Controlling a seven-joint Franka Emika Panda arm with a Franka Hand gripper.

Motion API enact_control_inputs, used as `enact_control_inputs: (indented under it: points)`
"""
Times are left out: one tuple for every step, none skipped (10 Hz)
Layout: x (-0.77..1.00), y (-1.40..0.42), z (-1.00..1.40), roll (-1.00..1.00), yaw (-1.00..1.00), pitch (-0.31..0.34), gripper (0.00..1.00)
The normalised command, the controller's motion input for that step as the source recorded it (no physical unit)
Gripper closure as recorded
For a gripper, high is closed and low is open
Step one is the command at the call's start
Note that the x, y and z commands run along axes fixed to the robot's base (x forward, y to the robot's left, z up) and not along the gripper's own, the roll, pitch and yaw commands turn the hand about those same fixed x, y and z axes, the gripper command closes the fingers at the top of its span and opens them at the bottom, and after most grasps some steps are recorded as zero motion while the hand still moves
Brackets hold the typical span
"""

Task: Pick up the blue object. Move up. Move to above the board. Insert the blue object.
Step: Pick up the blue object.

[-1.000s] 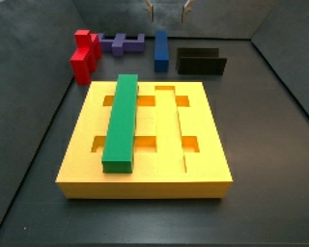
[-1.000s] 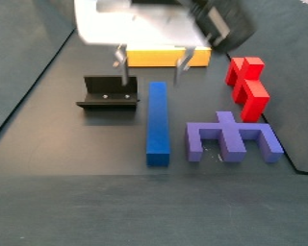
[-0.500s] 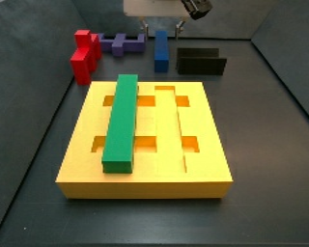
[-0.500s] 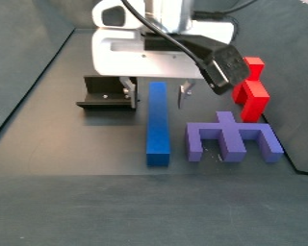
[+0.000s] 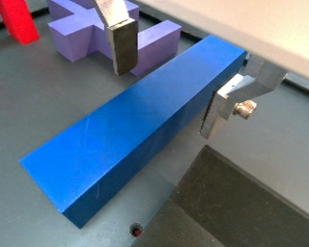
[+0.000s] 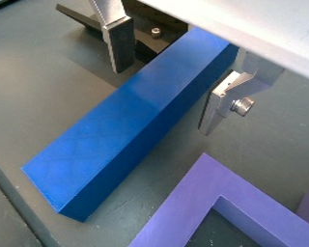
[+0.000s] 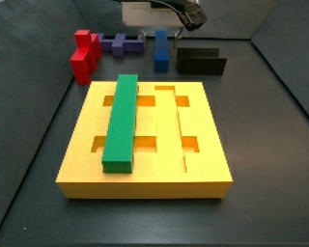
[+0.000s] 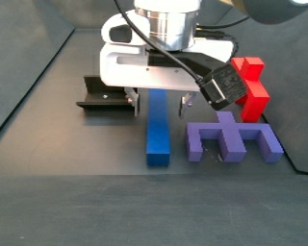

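Note:
The blue object is a long blue bar lying flat on the dark floor, also seen in a side view. My gripper has come down over its far half. In both wrist views the gripper is open, with one silver finger on each side of the bar and a small gap at each pad. The board is a yellow-orange slotted slab away from the gripper, with a green bar lying in one of its grooves.
A purplish notched block lies close beside the blue bar. A red piece stands beyond it. The dark fixture stands on the bar's other side. Dark walls bound the floor.
The gripper has come down from above until its open fingers straddle the blue bar. The bar and the other pieces have not moved.

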Motion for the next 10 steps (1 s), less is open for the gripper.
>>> enact_control_inputs:
  points:
    - [0.00,0.00,0.00,0.00,0.00,0.000,0.00]
    - [0.00,0.00,0.00,0.00,0.00,0.000,1.00]
    - [0.00,0.00,0.00,0.00,0.00,0.000,1.00]
    - [0.00,0.00,0.00,0.00,0.00,0.000,1.00]
    - [0.00,0.00,0.00,0.00,0.00,0.000,1.00]
    - [0.00,0.00,0.00,0.00,0.00,0.000,1.00]
    - [0.00,0.00,0.00,0.00,0.00,0.000,1.00]
    - [0.00,0.00,0.00,0.00,0.00,0.000,1.00]
    - [0.00,0.00,0.00,0.00,0.00,0.000,1.00]
    - [0.00,0.00,0.00,0.00,0.00,0.000,1.00]
